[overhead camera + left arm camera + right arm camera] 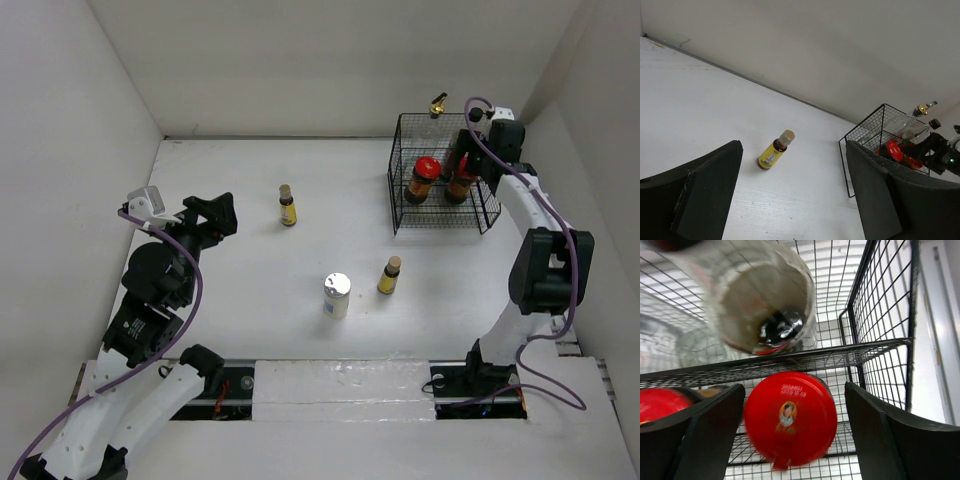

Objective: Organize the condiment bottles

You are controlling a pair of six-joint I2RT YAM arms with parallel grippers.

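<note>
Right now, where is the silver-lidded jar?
In the top view, the silver-lidded jar stands near centre, just left of a small yellow bottle, well outside the wire basket.

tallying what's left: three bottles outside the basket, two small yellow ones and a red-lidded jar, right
Not quite: the third one outside the basket is a silver-lidded jar, not red-lidded, as the top external view shows. The two small yellow bottles are out there too.
</note>
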